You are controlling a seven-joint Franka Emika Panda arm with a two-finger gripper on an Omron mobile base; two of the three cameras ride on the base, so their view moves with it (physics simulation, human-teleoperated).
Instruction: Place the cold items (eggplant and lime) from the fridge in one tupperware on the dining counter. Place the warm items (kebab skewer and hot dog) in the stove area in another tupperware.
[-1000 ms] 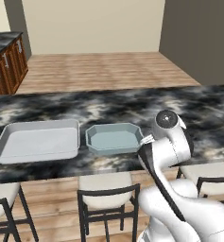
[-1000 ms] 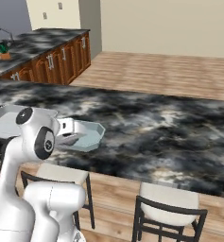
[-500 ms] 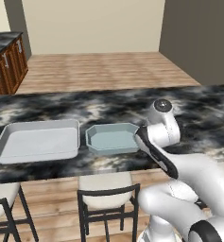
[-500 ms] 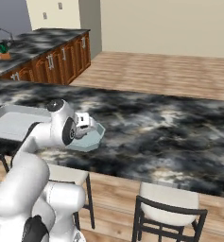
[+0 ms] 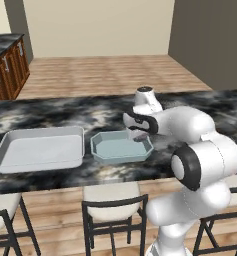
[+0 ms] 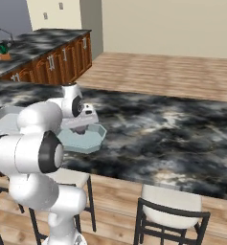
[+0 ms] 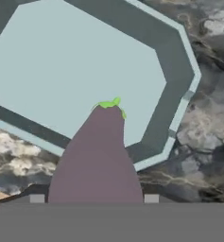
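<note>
My gripper (image 5: 139, 134) hangs low over the right end of a pale blue eight-sided tupperware (image 5: 121, 148) on the marbled dining counter (image 5: 65, 112). It is shut on the eggplant (image 7: 98, 160), a dull purple lump with a small green stem that points at the container's floor (image 7: 75, 61). In the hand view the eggplant sits over the near rim, its tip above the inside. The right base view shows the gripper (image 6: 79, 129) above the same tupperware (image 6: 88, 142). The container holds nothing else that I can see. The lime and the fridge are out of view.
A larger rectangular grey tray (image 5: 40, 149) lies left of the tupperware on the counter. Stools (image 5: 112, 200) stand along the counter's near edge. Wood cabinets with a dark worktop (image 6: 43, 45) stand at the far left; open wood floor (image 5: 105, 75) lies beyond the counter.
The arm has shifted and turned the hand, which was already at the small tupperware. The containers have not moved.
</note>
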